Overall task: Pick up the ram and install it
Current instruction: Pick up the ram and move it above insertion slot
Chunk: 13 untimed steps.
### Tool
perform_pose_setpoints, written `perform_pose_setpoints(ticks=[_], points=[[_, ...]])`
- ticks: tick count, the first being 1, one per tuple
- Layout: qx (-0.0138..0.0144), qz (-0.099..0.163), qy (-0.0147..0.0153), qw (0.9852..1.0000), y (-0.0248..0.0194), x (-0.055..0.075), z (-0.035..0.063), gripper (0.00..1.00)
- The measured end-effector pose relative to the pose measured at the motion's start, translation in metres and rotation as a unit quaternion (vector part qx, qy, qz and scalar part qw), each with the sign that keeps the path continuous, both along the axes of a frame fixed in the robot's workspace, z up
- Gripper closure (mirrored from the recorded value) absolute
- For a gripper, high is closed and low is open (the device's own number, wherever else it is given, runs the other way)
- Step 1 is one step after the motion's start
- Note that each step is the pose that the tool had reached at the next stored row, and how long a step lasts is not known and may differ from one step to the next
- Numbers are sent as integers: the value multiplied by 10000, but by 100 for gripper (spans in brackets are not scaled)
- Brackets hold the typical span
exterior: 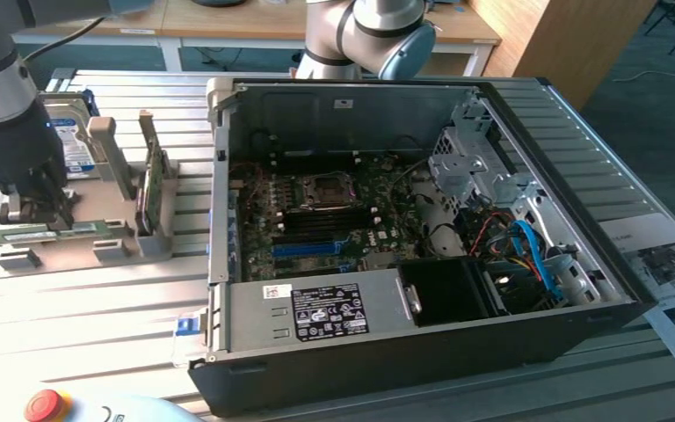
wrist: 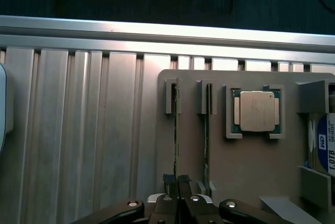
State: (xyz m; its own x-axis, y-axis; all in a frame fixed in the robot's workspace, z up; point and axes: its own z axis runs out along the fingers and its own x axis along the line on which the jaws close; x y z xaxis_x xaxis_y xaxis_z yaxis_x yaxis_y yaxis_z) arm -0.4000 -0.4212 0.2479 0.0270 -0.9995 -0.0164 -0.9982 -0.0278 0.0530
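Between the fingers (wrist: pixel 168 181), drawn narrow: the ram (wrist: pixel 176 130), pinched at its upper edge, held on edge above the grey holder (wrist: pixel 251 166). Beside it: a second stick (wrist: pixel 207 130), a processor (wrist: pixel 256 111), a hard drive (wrist: pixel 325 150). Arm (exterior: pixel 3 114) upright, wrist pointing straight down at the table (wrist: pixel 78 130), to the exterior view's left of the open computer case (exterior: pixel 431 334).

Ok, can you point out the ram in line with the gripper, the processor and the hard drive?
ram (wrist: pixel 176 130): wrist view, on the thin edge facing the camera, mid-length.
processor (wrist: pixel 256 110): wrist view, centre of its metal lid.
hard drive (wrist: pixel 324 145): wrist view, on its blue-white label.
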Motion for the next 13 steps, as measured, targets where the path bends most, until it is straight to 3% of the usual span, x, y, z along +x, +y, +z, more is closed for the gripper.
perform_pose_setpoints(ticks=[13], points=[[-24,0,1,10000,0,0,197,88]])
